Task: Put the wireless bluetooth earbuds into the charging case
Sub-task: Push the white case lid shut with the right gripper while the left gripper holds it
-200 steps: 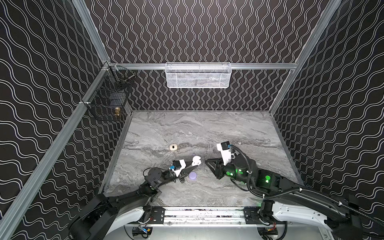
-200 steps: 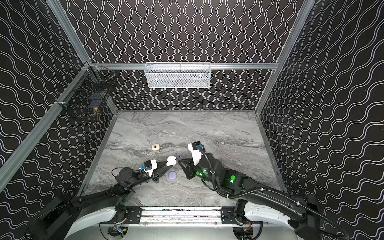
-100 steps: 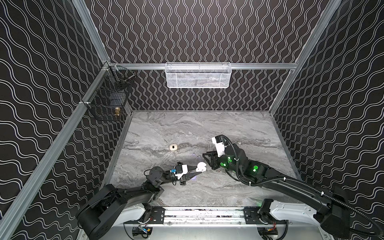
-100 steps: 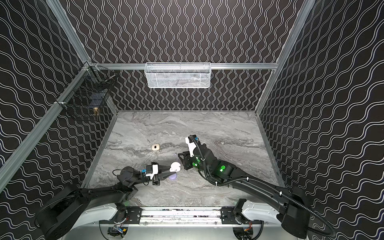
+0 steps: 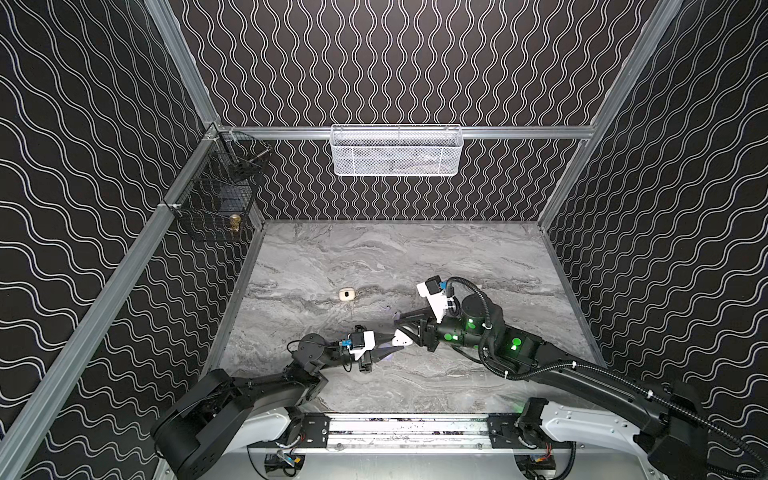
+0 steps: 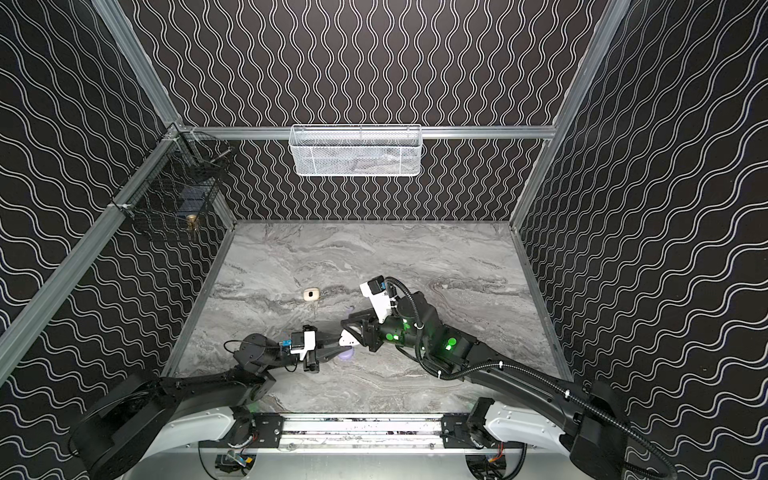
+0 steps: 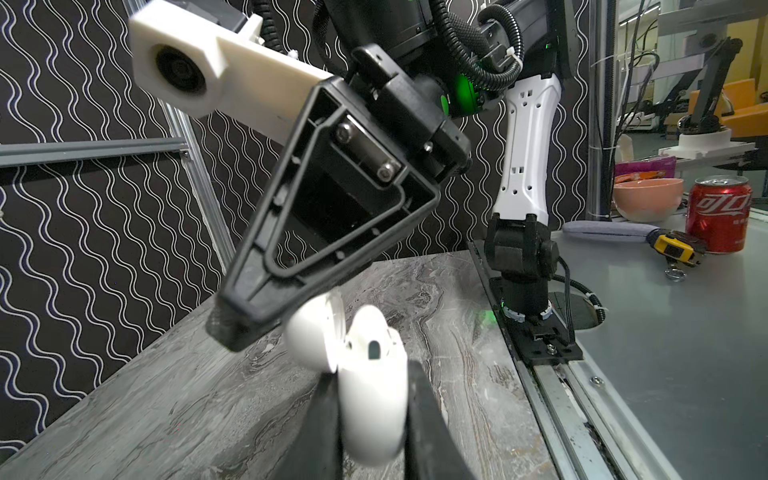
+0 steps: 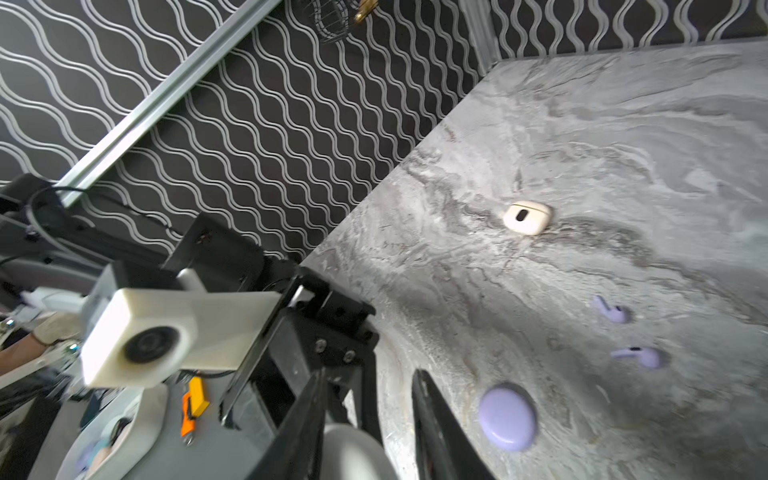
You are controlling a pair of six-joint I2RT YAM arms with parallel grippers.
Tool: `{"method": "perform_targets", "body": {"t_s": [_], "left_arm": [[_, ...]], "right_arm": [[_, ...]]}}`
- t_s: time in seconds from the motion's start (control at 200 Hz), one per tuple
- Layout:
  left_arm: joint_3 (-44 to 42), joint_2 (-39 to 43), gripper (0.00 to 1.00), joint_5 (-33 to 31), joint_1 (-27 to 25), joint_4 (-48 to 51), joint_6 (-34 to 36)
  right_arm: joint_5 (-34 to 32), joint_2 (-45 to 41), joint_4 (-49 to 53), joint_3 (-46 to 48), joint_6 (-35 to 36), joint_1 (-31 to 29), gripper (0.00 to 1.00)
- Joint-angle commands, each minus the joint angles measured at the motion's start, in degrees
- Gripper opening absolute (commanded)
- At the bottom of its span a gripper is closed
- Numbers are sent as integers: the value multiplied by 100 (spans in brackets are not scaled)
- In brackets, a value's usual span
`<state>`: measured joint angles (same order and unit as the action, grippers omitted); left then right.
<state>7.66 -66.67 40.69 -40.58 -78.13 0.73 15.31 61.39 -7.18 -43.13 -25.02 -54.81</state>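
— What is the left gripper [image 7: 372, 374] doing?
— It is clamped on the white charging case [image 7: 370, 411], lid flipped up, at lower centre in both top views.
— And the right gripper [image 8: 369, 382]?
— Its jaws straddle the lid. I can't tell whether they pinch it.
— The earbuds?
— Two lavender earbuds [image 8: 609, 311] lie on the marble table [image 8: 623, 145], near a lavender case [image 8: 507, 417].

Centre frame in both top views: an open case [image 5: 401, 337] sits between the jaws of the left gripper [image 5: 384, 348], a round case [image 8: 508, 417] on the tabletop [image 5: 415, 257] beneath. Two earbuds [image 8: 609, 309] lie just behind it, a small case [image 5: 346, 294] farther back and left. A basket [image 5: 395, 151] hangs on the rear wall.
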Motion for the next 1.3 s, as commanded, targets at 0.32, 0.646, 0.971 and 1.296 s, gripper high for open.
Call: {"method": "perform_targets", "body": {"t_s": [0.32, 0.646, 0.971, 1.296], "left_arm": [[35, 234, 0, 7, -8, -28, 43], [-22, 172, 0, 202, -5, -419, -71], [-28, 17, 0, 203, -7, -625, -140], [64, -72, 0, 168, -6, -450, -179]], "right_arm": [[572, 67, 74, -49, -771, 107, 21], [-459, 213, 619, -210, -495, 207, 19], [552, 300, 133, -87, -78, 207, 14], [1550, -389, -1127, 637, -247, 207, 14]]}}
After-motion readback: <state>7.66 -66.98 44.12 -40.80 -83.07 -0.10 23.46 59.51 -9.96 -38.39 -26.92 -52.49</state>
